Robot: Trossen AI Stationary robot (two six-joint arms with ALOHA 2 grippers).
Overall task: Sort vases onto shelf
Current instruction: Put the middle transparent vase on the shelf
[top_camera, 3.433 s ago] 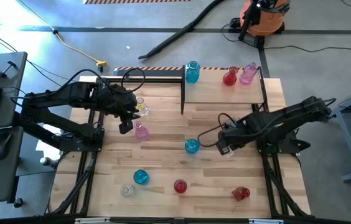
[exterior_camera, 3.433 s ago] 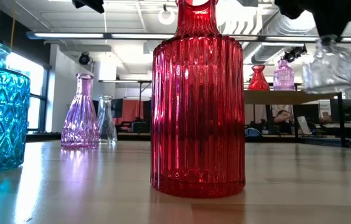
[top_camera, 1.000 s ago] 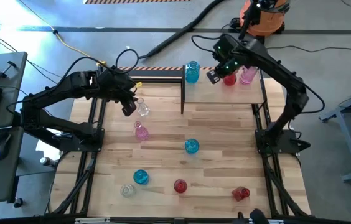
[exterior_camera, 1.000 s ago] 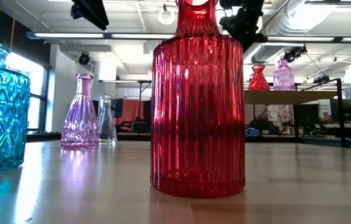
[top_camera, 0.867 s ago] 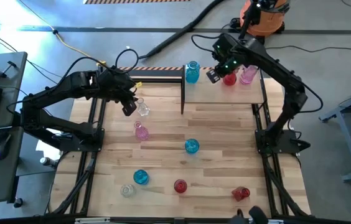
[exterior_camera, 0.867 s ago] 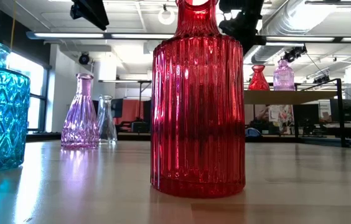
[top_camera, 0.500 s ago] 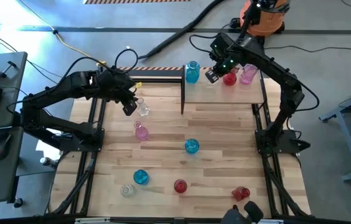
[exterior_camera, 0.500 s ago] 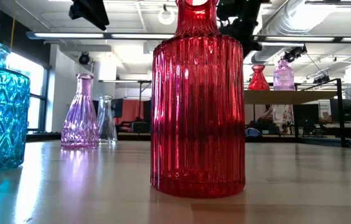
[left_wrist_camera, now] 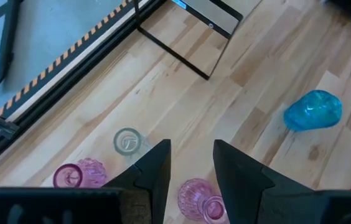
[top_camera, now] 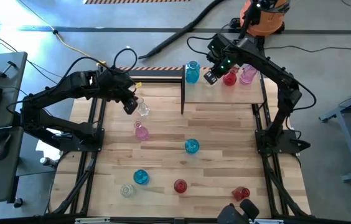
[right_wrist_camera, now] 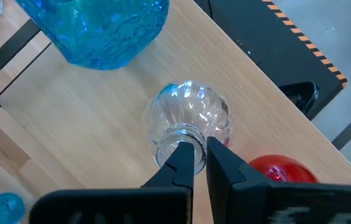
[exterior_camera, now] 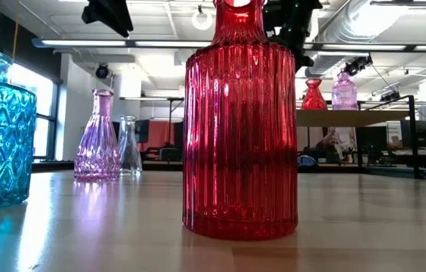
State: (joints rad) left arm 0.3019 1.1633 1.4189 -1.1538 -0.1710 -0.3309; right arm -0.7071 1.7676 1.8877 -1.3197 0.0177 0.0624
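My right gripper hangs over the shelf, shut on a clear vase, between the shelf's blue vase and red vase. A pink vase stands at the shelf's right end. My left gripper is open above the table's far left. It touches nothing. A pink vase stands on the table below the left gripper. A clear vase and another pink vase stand just beyond it. My right gripper pinches the clear vase at the rim of its neck between its two fingers, from above, pointing steeply down. The body hangs upright below the fingers over the shelf top. Whether its base touches the wood, I cannot tell.
On the table stand two blue vases, two red vases and a clear vase. A bare black frame stands at the far edge left of the shelf. A dark shape shows at the near edge.
My right gripper has swung from the middle of the table over to the shelf and risen slightly, still shut on the clear vase. A dark shape has come into view at the table's near edge.
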